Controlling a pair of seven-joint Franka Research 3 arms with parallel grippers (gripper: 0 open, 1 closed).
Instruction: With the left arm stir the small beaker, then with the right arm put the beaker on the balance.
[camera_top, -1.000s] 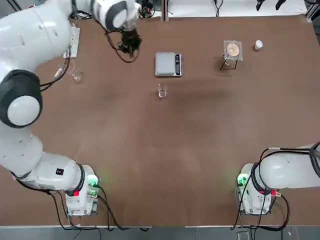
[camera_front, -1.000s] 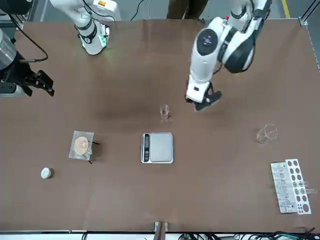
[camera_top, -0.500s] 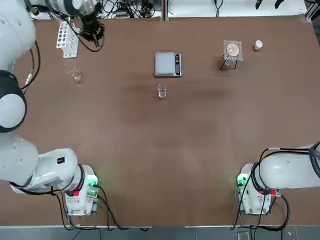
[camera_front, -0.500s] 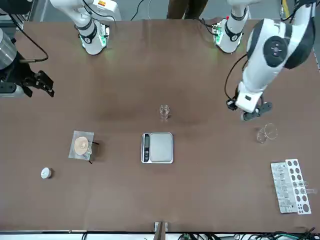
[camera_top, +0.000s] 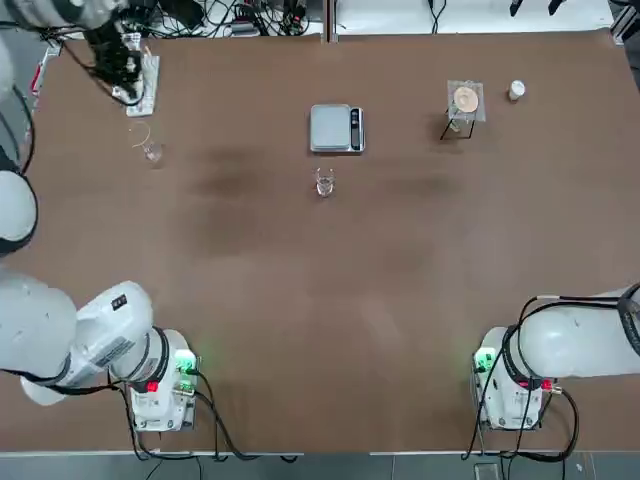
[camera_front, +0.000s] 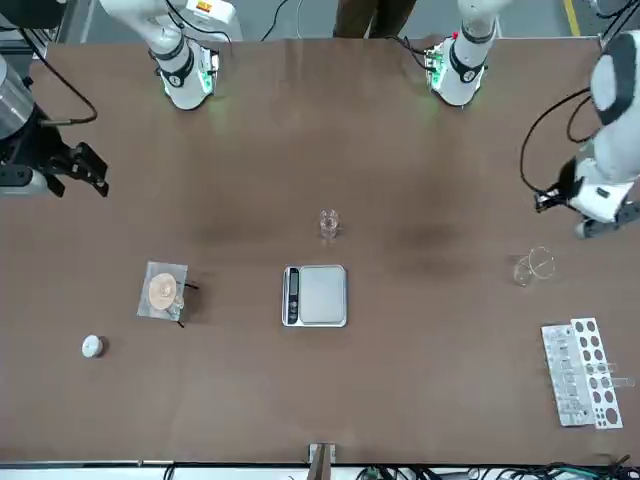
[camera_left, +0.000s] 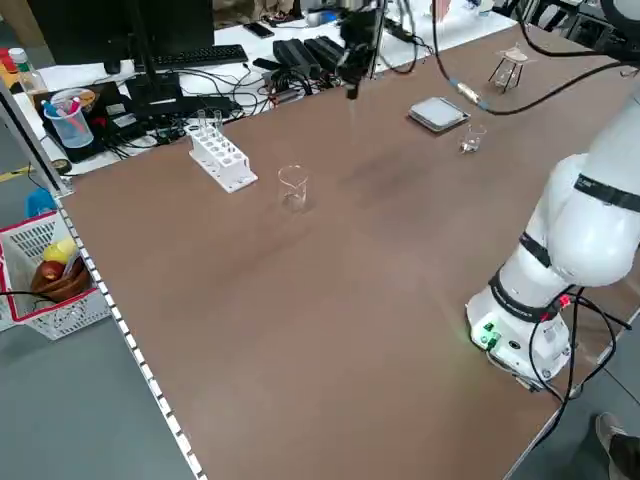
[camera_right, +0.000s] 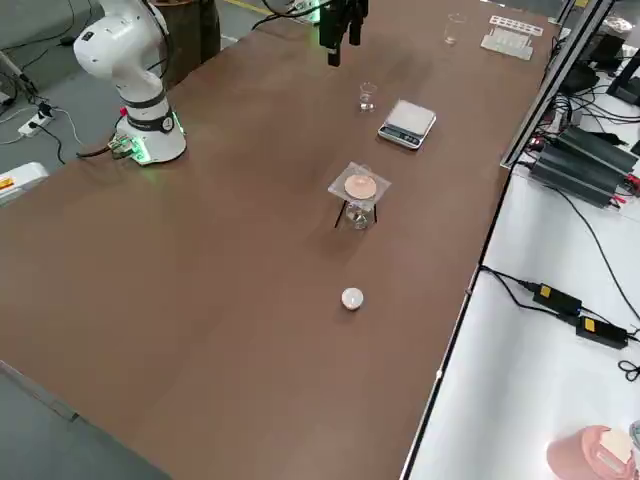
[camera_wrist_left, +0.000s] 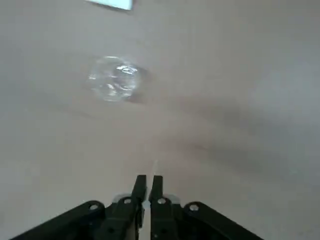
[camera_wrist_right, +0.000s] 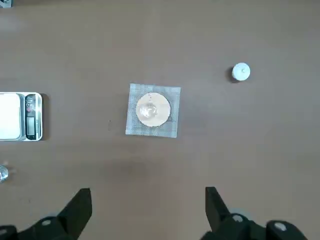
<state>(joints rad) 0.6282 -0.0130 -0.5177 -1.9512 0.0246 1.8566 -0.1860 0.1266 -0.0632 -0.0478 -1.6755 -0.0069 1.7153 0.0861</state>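
Your left hand (camera_wrist_left: 147, 176), black with two fingers, is together, over the far left part of the brown counter (camera_top: 300, 300), near the white perforated plastic rack (camera_front: 583, 374); you cannot tell whether anything thin sits between its fingers. The tiny clear glass cylindrical beaker (camera_top: 325, 183) stands on the counter, just on your side of the flat grey balance with its square silver pan (camera_top: 337, 129). Your black right hand (camera_wrist_right: 149, 190) is wide apart and idle over the right side, holding nothing.

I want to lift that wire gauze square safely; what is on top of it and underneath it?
On the gauze sits a round pale disc; below, dark legs and a glass piece show, partly covered.
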